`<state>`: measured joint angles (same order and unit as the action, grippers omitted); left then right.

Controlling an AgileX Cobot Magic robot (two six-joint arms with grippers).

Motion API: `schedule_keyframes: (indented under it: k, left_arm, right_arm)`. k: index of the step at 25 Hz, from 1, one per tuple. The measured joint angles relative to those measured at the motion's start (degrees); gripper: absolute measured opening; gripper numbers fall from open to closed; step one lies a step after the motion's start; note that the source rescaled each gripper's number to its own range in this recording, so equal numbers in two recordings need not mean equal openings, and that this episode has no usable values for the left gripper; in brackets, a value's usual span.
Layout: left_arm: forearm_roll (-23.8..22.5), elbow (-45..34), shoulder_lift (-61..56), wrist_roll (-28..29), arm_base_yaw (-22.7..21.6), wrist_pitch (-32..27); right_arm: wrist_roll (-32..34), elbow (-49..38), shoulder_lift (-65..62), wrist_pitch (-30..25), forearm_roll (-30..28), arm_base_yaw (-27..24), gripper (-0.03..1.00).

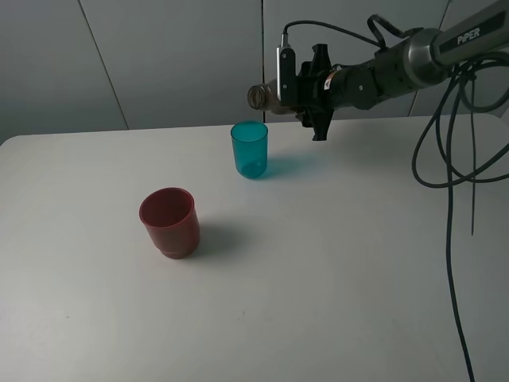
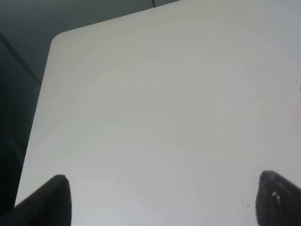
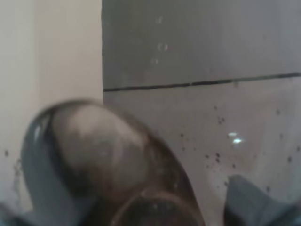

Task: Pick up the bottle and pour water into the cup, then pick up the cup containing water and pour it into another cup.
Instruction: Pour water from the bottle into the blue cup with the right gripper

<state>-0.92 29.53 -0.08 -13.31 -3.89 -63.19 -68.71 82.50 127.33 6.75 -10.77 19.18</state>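
The smoky grey-brown bottle [image 1: 262,95] lies nearly horizontal in the air, its mouth pointing left, above and just behind the teal translucent cup [image 1: 250,149]. My right gripper [image 1: 308,89] is shut on the bottle's body. In the right wrist view the bottle [image 3: 117,160] fills the lower frame as a blur between the fingers [image 3: 251,202]. The dark red cup [image 1: 169,221] stands upright on the table, nearer and to the left of the teal cup. My left gripper [image 2: 164,202] is open over bare table with nothing in it; it does not show in the exterior view.
The white table [image 1: 334,278] has a rounded far left corner [image 2: 59,37]. Grey wall panels stand behind it. Black cables [image 1: 449,159] hang from the right arm on the right side.
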Motion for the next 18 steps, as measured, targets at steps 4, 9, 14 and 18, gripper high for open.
schedule_keyframes:
  k: [4,9,14,18]
  left_arm:
    - [0.0,0.0,0.0,0.0,0.0,0.0]
    - [0.0,0.0,0.0,0.0,0.0,0.0]
    - [0.0,0.0,0.0,0.0,0.0,0.0]
    - [0.0,0.0,0.0,0.0,0.0,0.0]
  right_arm:
    - [-0.63,0.0,0.0,0.0,2.84,-0.08,0.0]
    - [-0.96,0.0,0.0,0.0,5.3,-0.22,0.0]
    - [-1.3,1.16,1.15,-0.55,5.71,-0.22,0.0]
    - [-1.3,2.5,2.56,-1.05,5.71,-0.22,0.0]
